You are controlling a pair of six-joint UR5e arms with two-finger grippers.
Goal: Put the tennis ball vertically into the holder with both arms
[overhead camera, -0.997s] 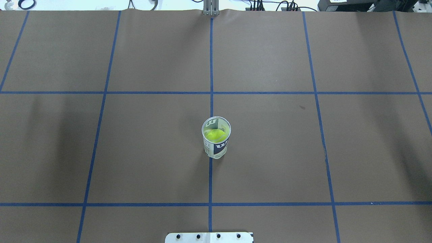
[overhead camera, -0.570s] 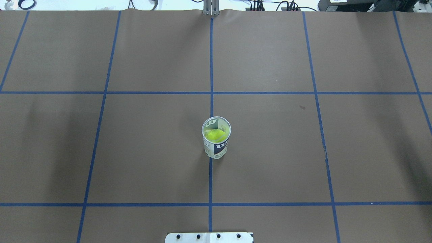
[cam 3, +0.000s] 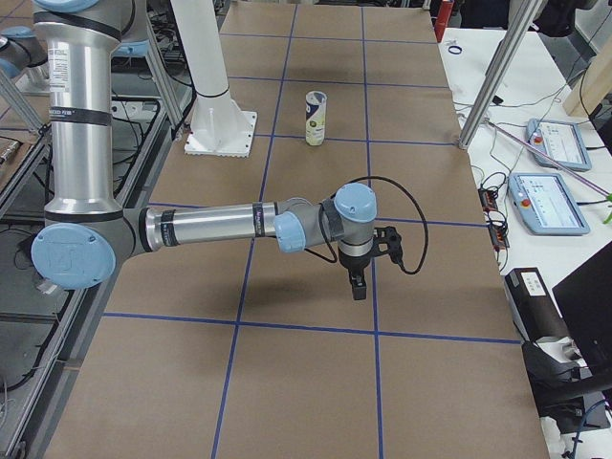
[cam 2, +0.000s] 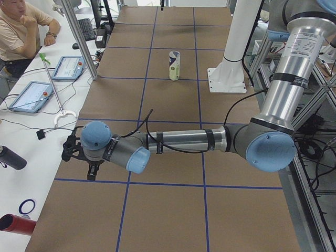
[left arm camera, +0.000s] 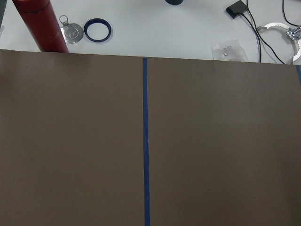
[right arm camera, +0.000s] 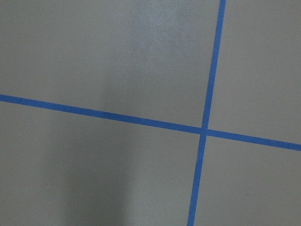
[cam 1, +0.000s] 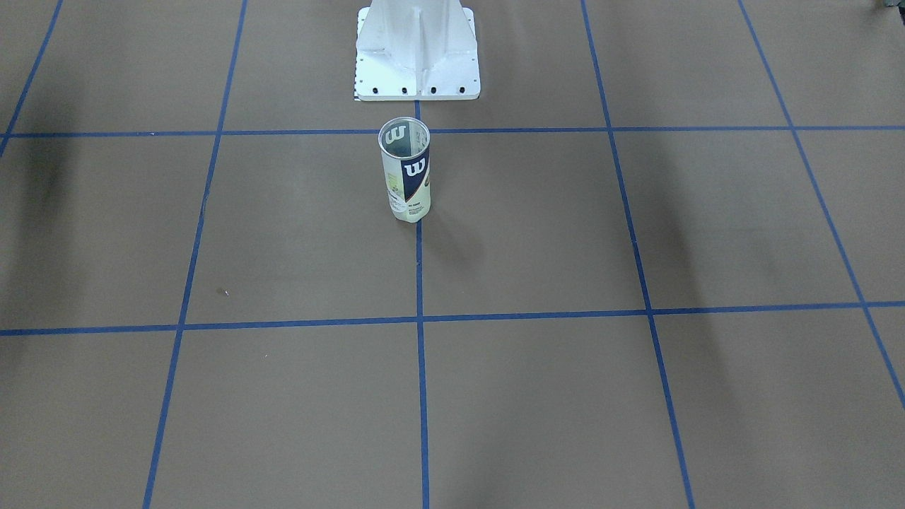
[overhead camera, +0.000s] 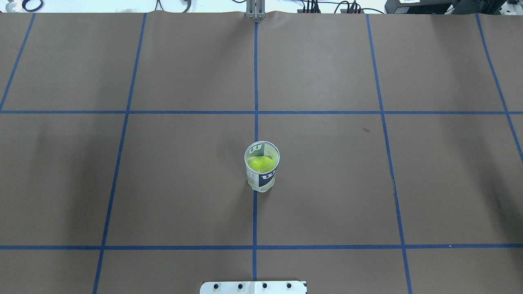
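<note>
The holder [overhead camera: 262, 174], a clear can with a white and navy label, stands upright on the centre blue line of the brown table. It also shows in the front view [cam 1: 407, 177] and both side views [cam 2: 174, 65] [cam 3: 316, 118]. A yellow-green tennis ball [overhead camera: 261, 163] sits inside it. My left gripper [cam 2: 92, 171] shows only in the left side view, far from the can near the table's left end. My right gripper [cam 3: 360, 289] shows best in the right side view, pointing down near the right end. Both are open.
The white metal base [cam 1: 417, 63] stands just behind the can. Off the table's left end lie a red bottle [left arm camera: 40, 26], a blue ring [left arm camera: 98, 30] and cables. An operator [cam 2: 21, 26] sits by tablets [cam 2: 31, 96]; more tablets [cam 3: 547, 201] lie on the far side.
</note>
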